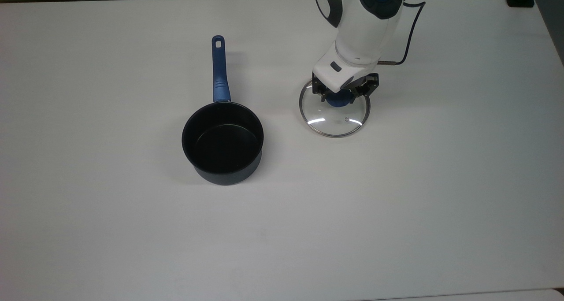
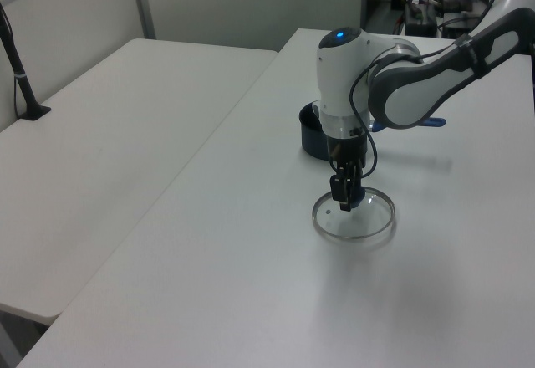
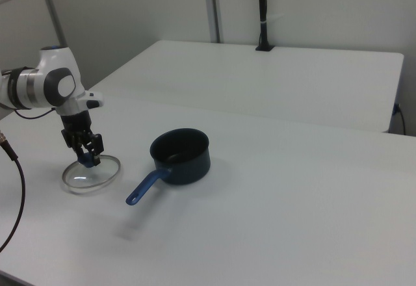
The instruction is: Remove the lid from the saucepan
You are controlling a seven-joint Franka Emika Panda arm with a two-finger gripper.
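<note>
The saucepan stands open on the white table, dark navy with a black inside, and its long blue handle points toward the top view's top. The clear glass lid lies level to the top view's right of the pan, well apart from it and down at the table surface. My gripper stands straight above it, shut on the blue knob. In the left view the lid sits in front of the saucepan, with the gripper on its knob. The right view shows the lid, the gripper and the saucepan.
A black cable trails from the arm across the table's far side in the top view. A second white table with a black post stands to the left view's left. Wide bare tabletop surrounds the pan and lid.
</note>
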